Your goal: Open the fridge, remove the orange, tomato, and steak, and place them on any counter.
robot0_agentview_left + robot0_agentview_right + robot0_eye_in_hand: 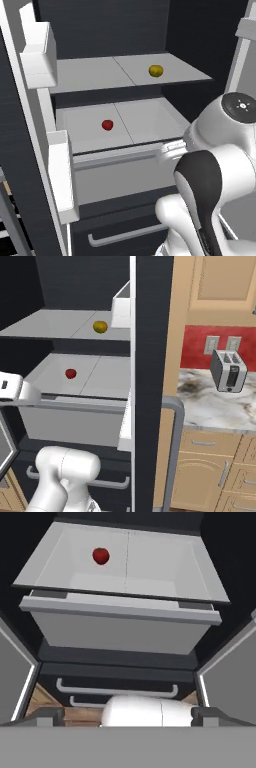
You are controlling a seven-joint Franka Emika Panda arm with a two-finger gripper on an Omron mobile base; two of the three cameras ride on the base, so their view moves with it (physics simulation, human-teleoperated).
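Note:
The fridge (105, 25) stands open, its pale grey shelves in view. The orange (156, 70) (100, 326) lies on the upper shelf, right of the middle. One shelf lower sits the tomato (107, 124) (71, 373) (101, 555), above a pale drawer front (120, 629). The steak is out of view. My gripper (128, 716) is open, its fingertips (47, 714) far apart, and it hangs in front of the fridge, short of the tomato's shelf, with nothing between the jaws.
White door bins (39, 55) hang on the left door. The right door's dark edge (152, 356) and its grey handle (172, 446) divide the fridge from the marbled counter (215, 406), where a steel toaster (228, 371) stands. Dark drawers with bar handles (117, 689) lie below.

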